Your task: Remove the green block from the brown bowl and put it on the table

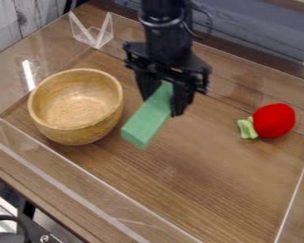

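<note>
The green block (pixel 149 121) hangs tilted from my gripper (pixel 165 91), whose black fingers are shut on its upper end. Its lower end is close to the wooden table (pixel 180 180), just right of the brown bowl (pixel 75 104); I cannot tell whether it touches. The bowl sits at the left and has nothing in it. My arm comes down from the top centre of the view.
A red strawberry-like toy (pixel 272 121) with a green leaf lies at the right. Clear plastic walls (pixel 41 161) line the table's front and left edges. A small clear stand (pixel 91 28) is at the back left.
</note>
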Robot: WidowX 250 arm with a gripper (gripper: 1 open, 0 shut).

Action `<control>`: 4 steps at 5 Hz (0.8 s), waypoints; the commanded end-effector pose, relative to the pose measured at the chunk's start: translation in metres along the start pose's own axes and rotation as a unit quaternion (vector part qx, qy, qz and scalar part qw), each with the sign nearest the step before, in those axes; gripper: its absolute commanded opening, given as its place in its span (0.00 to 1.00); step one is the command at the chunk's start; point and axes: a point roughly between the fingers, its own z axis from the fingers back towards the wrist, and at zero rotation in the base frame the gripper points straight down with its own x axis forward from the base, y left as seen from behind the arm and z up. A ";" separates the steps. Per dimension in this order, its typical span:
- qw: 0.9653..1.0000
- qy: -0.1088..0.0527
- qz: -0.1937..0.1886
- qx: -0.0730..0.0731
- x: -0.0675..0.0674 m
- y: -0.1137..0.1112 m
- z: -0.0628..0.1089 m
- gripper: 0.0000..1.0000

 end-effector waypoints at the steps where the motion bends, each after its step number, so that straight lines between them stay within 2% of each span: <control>1: 1.000 -0.006 -0.005 0.002 0.003 -0.015 -0.005 0.00; 3: 1.000 0.000 0.000 0.001 0.003 -0.024 -0.027 0.00; 4: 1.000 0.003 0.001 0.003 0.003 -0.023 -0.030 0.00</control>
